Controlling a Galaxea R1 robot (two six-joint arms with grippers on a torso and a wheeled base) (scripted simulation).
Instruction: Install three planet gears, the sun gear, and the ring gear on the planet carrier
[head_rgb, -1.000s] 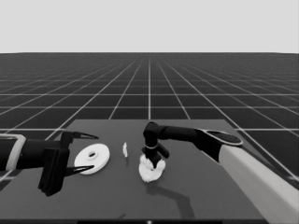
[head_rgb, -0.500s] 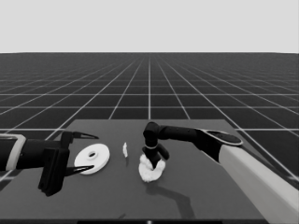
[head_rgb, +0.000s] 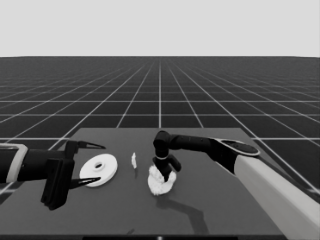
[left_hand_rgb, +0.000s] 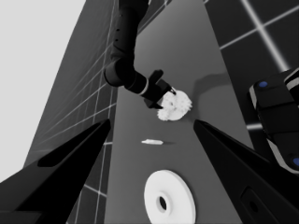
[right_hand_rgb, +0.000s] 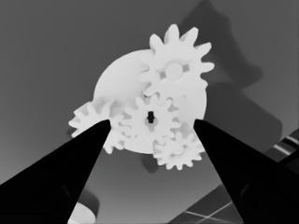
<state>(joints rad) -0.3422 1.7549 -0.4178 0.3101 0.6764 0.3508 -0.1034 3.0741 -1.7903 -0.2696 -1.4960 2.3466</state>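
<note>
The smaller round part (right_hand_rgb: 117, 79) lies mid-table with all four small gears on it: one centre gear (right_hand_rgb: 149, 119) and three gears around it (right_hand_rgb: 175, 70) (right_hand_rgb: 91, 123) (right_hand_rgb: 177, 149). In the head view this cluster (head_rgb: 160, 184) sits right under my right gripper (head_rgb: 167, 174). The right gripper (right_hand_rgb: 152, 122) is open, its fingers straddling the centre gear without touching it. The larger round part (head_rgb: 98, 169) lies flat to the left, between the fingers of the waiting left gripper (head_rgb: 102, 163), which is open and does not hold it.
A thin white piece (head_rgb: 134, 160) stands between the two round parts. The dark table (head_rgb: 225, 200) runs on to the right and front of the cluster. Dark machinery with blue lights (left_hand_rgb: 275, 121) shows beside the table in the left wrist view.
</note>
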